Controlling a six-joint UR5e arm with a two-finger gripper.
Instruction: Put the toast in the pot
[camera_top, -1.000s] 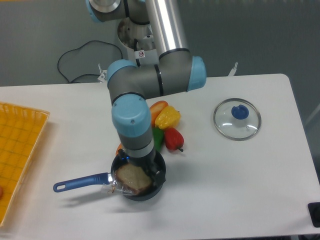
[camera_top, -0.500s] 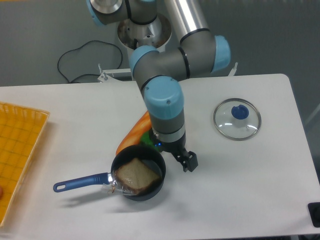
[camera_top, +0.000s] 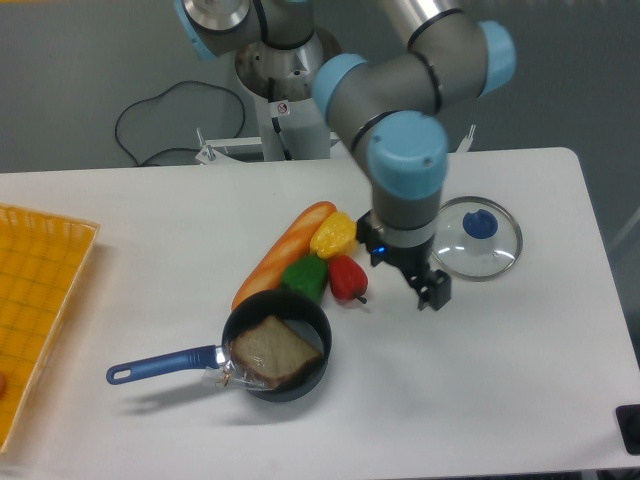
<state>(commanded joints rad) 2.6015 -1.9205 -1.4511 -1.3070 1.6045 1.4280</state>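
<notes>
Brown, plastic-wrapped square toast slice (camera_top: 273, 350) lies inside the small black pot w/ long blue handle (camera_top: 300, 380), same spot as 0.5 s ago. Two-finger gripper (camera_top: 432, 293) has moved right & away from pot, now above the table just left of the round glass lid w/ blue knob (camera_top: 475, 237); holds nothing, jaws are apart. Long orange loaf (camera_top: 282, 252) and yellow (camera_top: 336, 234), green (camera_top: 305, 277), red (camera_top: 346, 276) peppers now uncovered.

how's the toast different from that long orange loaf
The toast is a flat, square brown slice in clear wrap; the orange loaf is long, rounded and slanted. The toast sits in the pot; the loaf lies on the table behind it. Both are bread.
</notes>
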